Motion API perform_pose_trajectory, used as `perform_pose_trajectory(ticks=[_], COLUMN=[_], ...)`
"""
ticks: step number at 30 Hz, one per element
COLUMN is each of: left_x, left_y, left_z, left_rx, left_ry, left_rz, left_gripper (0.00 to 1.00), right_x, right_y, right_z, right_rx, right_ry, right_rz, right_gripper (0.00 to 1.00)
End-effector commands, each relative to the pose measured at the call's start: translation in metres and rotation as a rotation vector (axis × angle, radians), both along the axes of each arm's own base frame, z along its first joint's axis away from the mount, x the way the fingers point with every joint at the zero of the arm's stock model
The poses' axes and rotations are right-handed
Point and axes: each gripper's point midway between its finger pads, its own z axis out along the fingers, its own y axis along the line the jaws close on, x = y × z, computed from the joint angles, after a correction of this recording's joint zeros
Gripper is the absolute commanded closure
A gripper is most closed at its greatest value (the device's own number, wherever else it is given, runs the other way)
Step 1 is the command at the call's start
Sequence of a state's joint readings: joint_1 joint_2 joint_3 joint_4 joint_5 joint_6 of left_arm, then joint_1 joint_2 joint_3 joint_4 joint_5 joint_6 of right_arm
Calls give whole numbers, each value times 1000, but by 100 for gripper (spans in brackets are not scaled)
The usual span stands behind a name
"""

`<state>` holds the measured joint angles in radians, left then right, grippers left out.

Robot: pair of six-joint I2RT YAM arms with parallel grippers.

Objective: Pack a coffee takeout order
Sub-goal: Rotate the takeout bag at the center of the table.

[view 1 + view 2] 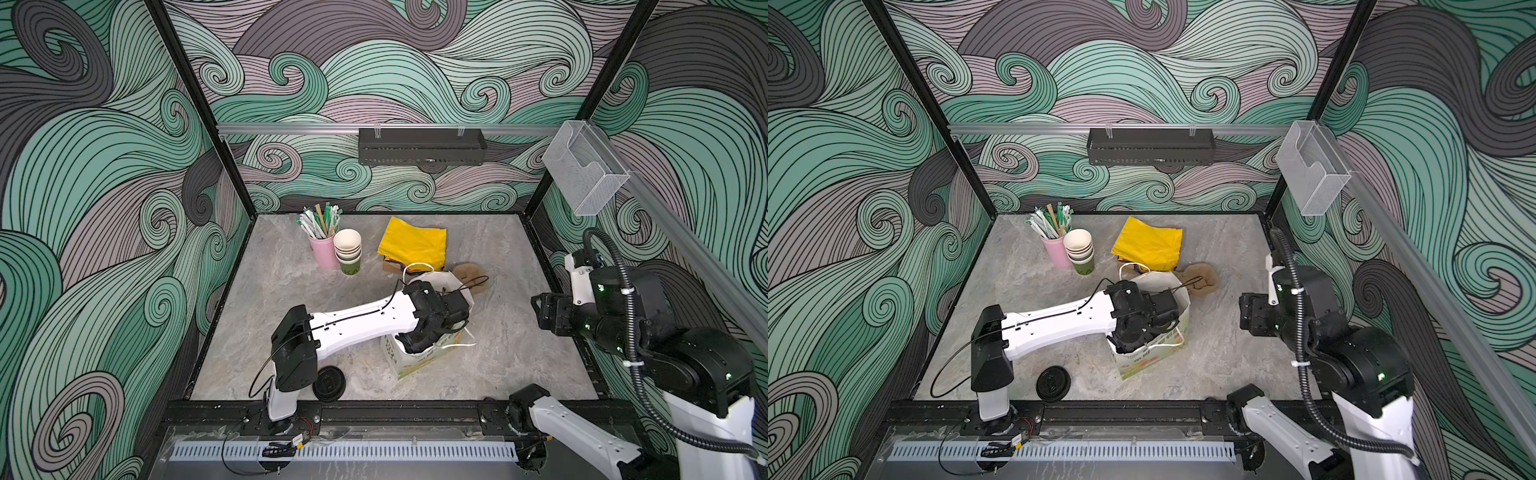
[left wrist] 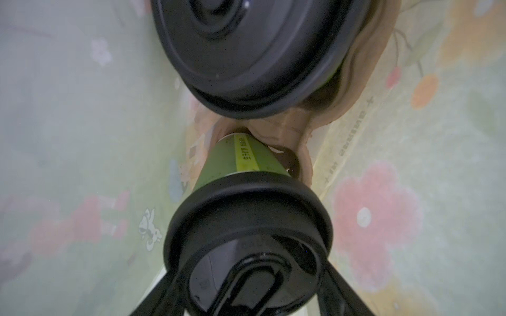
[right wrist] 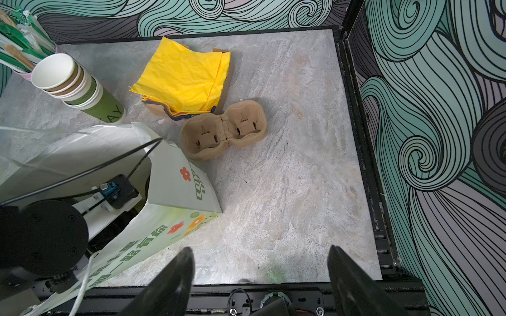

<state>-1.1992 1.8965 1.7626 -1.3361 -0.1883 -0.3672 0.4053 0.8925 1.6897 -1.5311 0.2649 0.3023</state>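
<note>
While my right gripper hangs open and empty, my left gripper clamps a lidded cup inside the bag.

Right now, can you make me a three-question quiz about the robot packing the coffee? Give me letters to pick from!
1. Where is the left gripper?
A) inside the paper bag
B) in a drawer
C) over a sink

2. How many cups with lids on are inside the bag?
A) one
B) two
C) four

3. How is the right gripper?
A) open and empty
B) shut on a spoon
C) shut on a banana

Answers:
1 A: the left wrist view shows the bag's flowery walls all round the gripper.
2 B: a near lidded cup and a far lidded cup show in there.
3 A: its fingers stand apart over the table with nothing between them.
</note>
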Motion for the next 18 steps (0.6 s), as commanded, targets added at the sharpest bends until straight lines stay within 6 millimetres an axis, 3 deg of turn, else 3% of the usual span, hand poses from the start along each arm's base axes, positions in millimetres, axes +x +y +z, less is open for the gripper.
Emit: perform_pose_trajectory(ticks=[1, 18], left_x=[-1, 1], left_y=[-8, -13], left_z=[3, 24], left_rx=[-22, -57], left_ry=[25, 14], left_rz=[-6, -20], left_gripper=[42, 25], right_x=[-6, -6], right_y=[-6, -6], right_z=[-2, -3], right_rx=[-7, -7], right_ry=[9, 12], right_rz=[-28, -23], right_gripper=[22, 22])
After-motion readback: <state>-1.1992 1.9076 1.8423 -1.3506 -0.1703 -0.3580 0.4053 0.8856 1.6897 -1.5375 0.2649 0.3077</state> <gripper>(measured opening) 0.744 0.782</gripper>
